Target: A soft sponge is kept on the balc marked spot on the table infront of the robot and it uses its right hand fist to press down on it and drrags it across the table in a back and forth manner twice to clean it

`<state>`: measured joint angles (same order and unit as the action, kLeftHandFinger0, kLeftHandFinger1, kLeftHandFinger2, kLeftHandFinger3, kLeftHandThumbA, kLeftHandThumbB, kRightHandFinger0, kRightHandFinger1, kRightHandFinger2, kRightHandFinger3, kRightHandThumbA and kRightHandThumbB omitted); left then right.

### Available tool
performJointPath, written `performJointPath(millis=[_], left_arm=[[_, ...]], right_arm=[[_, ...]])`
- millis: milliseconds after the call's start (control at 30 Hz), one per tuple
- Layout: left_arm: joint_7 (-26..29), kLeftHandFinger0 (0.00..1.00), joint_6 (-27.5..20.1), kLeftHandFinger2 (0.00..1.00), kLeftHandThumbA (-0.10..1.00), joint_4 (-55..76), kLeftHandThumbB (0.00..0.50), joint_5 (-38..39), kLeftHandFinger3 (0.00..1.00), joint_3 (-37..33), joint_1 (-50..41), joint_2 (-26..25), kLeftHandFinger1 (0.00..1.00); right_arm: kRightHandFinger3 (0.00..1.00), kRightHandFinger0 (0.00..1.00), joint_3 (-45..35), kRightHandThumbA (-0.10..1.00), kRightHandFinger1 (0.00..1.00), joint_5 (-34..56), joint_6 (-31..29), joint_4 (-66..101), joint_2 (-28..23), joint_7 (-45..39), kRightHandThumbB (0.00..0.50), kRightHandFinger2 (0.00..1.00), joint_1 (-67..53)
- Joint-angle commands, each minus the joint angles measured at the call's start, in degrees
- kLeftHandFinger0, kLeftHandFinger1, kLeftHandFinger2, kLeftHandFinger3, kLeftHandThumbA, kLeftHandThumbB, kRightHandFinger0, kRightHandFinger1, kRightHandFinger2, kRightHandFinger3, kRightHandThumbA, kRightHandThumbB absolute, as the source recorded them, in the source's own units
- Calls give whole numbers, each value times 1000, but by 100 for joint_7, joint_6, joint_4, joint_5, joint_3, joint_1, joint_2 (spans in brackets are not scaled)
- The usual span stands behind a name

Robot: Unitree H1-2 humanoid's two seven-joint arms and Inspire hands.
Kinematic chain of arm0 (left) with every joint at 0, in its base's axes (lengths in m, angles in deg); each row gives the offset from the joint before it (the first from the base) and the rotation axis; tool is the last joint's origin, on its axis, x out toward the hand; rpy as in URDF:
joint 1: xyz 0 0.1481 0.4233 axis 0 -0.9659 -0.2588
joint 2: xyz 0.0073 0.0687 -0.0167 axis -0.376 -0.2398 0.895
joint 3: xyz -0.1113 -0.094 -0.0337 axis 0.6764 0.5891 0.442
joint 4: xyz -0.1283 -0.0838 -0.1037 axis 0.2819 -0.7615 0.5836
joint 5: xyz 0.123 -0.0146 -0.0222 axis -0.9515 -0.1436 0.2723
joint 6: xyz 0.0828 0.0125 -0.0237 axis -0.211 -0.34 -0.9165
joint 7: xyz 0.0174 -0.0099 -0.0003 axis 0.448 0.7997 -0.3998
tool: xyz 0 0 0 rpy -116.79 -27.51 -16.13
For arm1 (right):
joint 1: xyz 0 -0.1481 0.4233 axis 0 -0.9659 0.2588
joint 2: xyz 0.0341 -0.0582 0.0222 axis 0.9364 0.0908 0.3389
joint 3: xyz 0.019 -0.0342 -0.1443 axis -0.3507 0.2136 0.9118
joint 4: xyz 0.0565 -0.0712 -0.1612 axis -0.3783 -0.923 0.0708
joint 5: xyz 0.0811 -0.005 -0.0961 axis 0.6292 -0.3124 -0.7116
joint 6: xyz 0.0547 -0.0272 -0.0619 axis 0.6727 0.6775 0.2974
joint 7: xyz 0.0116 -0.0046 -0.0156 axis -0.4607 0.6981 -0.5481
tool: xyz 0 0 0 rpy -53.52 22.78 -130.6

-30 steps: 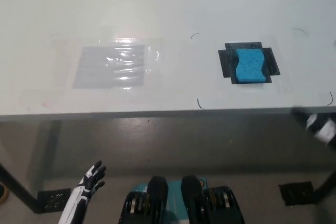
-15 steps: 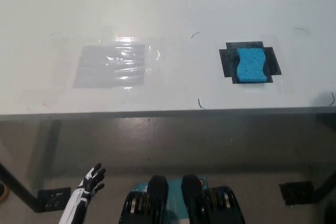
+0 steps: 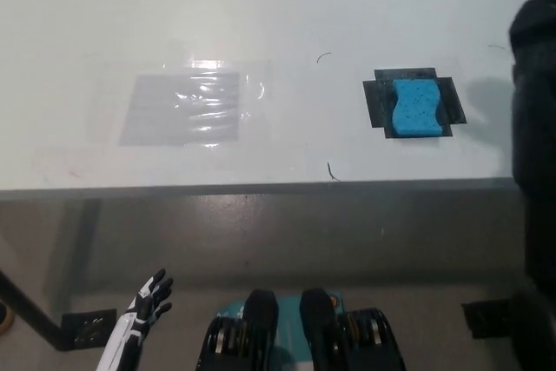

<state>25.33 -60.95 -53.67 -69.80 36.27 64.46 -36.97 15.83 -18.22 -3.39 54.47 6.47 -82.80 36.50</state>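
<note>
- The white table [image 3: 261, 6] fills most of the view, bare enough to be wiped across.
- The black right arm [image 3: 532, 102] rises along the right edge, just beside the sponge; its hand runs out of frame, so I cannot tell how it is held.
- A black marked spot [image 3: 375, 102] fixes the start, and the blue sponge [image 3: 413, 109] lies flat on it, untouched.
- The white left hand [image 3: 149, 299] rests low below the table edge, fingers spread, holding nothing.

Bare table [image 3: 287, 6] surrounds the sponge [image 3: 413, 109] on every side; only the right arm [image 3: 534, 110] looms beside it.
</note>
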Motion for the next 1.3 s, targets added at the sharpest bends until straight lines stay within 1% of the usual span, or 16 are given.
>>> performJointPath(millis=[0,67,200,267,500,533,600,700,767,833,900,933,1000,1133,1167,1267], left_arm=[[-95,1000,-346,1000,1000,60,500,39,1000,-18,-65,-56,1000],[-121,1000,-277,1000,1000,105,500,109,1000,0,-102,-63,1000],[-98,1000,-303,1000,1000,105,500,90,1000,5,-173,-62,1000],[-97,1000,-305,1000,1000,99,500,101,1000,11,-182,-60,1000],[-122,1000,-337,1000,1000,146,500,156,1000,11,-271,-47,1000],[-126,1000,-402,1000,1000,115,500,142,1000,4,-268,-55,1000],[-104,1000,-381,1000,1000,123,500,141,1000,11,-275,-39,1000],[-80,1000,-398,1000,1000,132,500,107,1000,6,-285,-31,1000],[-77,1000,-417,1000,1000,129,500,105,1000,2,-301,-24,1000],[-92,1000,-411,1000,1000,121,500,131,1000,3,-301,-26,1000],[-99,1000,-381,1000,1000,118,500,119,1000,-19,-293,-9,1000],[-103,1000,-383,1000,1000,113,500,123,1000,-30,-290,4,1000],[-104,1000,-380,1000,1000,114,500,136,1000,-34,-294,17,1000],[-113,1000,-380,1000,1000,103,500,133,1000,-44,-289,7,1000],[-110,1000,-361,1000,1000,121,500,114,1000,-51,-296,-1,1000],[-123,1000,-320,1000,1000,166,500,134,1000,-59,-309,0,1000]], right_arm=[[0,0,-139,1000,0,38,-705,-1084,-21,16,289,0,668],[0,0,-213,1000,0,92,-954,-1781,22,54,253,0,829],[0,0,-464,1000,0,321,-1307,-2948,113,10,239,0,1114],[0,0,-457,1000,0,196,-1544,-3454,114,47,246,0,1219],[0,0,-361,1000,0,-27,-2159,-5271,103,211,208,0,1543],[0,0,-388,1000,0,9,-2103,-5509,115,227,230,0,1569],[0,0,-384,1000,0,14,-2178,-5900,112,213,206,0,1620],[0,0,-388,1000,0,20,-2072,-6313,115,293,240,0,1563],[0,0,-365,1000,0,-8,-2044,-6450,132,356,224,0,1449],[0,0,-429,1000,0,68,-1845,-6576,161,368,250,2,1326],[0,0,-441,1000,0,78,-1874,-6624,170,356,217,0,1170],[0,0,-446,1000,0,79,-1880,-6640,161,344,256,0,1110],[0,0,-486,1000,0,114,-1883,-6678,168,303,275,0,944],[152,0,-534,1000,0,149,-1629,-6739,134,363,266,154,610],[167,0,-541,1000,0,148,-1608,-6742,123,342,252,164,535],[180,0,-467,1000,0,56,-1531,-6763,103,248,295,148,305]])
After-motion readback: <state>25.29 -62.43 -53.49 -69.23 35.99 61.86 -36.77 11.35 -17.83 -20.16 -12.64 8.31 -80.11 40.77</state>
